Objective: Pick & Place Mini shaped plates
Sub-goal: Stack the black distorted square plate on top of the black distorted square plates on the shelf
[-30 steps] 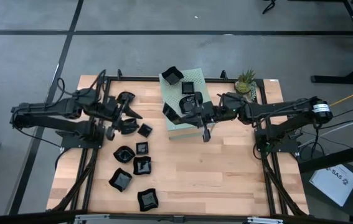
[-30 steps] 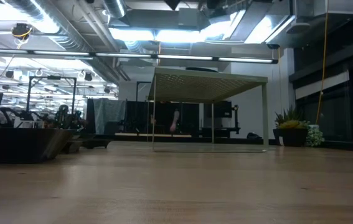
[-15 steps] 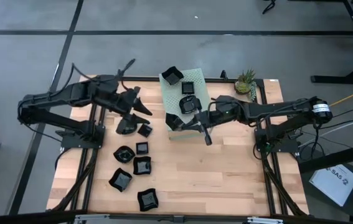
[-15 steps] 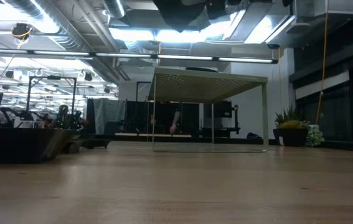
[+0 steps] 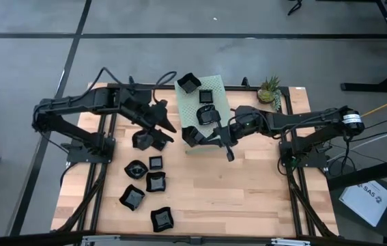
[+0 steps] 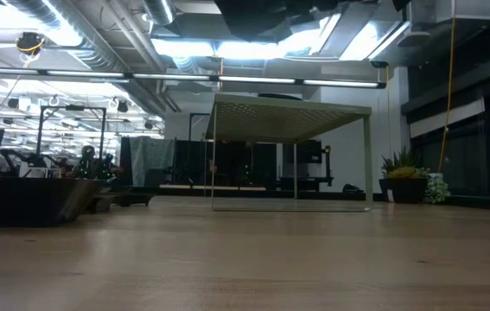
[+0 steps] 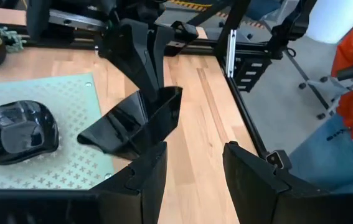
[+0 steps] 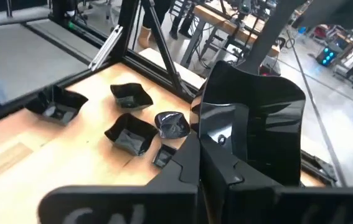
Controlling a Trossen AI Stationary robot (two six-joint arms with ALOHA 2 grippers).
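Right gripper [image 5: 207, 134] clamped on a square mini plate [image 5: 193, 135] at the green box's [image 5: 215, 85] front edge. Left gripper [image 5: 168, 123] open, empty, close alongside. Lift clear before swinging.

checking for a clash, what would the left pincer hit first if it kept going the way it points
Probably the black plate gripped by the shut right pincer at the green box edge. The open left pincer points straight at it, though the gap between them is hard to judge.
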